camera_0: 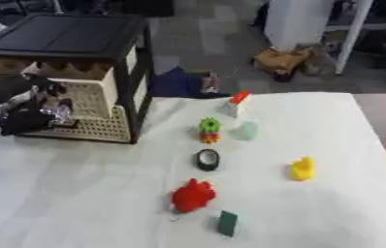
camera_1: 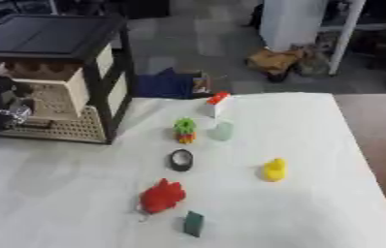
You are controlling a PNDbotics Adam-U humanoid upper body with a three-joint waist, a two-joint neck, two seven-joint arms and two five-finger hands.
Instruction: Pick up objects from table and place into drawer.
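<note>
Seven small things on the white table [camera_0: 77,193], none visibly in the drawer [camera_0: 82,94] yet; most of the task left, by the look of it. Nearest the front edge, a dark green block [camera_0: 228,223], standing on end, long axis upright and leaning slightly. Just behind it, a red spiky toy [camera_0: 194,195], no clear long axis. Further back, a black ring [camera_0: 207,160], lying flat, opening facing up. To the right and well apart, a yellow duck [camera_0: 302,169], upright; facing cannot be told. Behind the ring, a green and orange stacked toy [camera_0: 209,130], axis vertical, beside a pale green cup [camera_0: 247,130]. Furthest back, a white piece with a red top [camera_0: 235,103], tilted. At the far left, left hand [camera_0: 28,110] at the drawer front of the black-framed cabinet [camera_0: 69,36]; whether its fingers hold anything, impossible to tell. Right hand out of sight.
</note>
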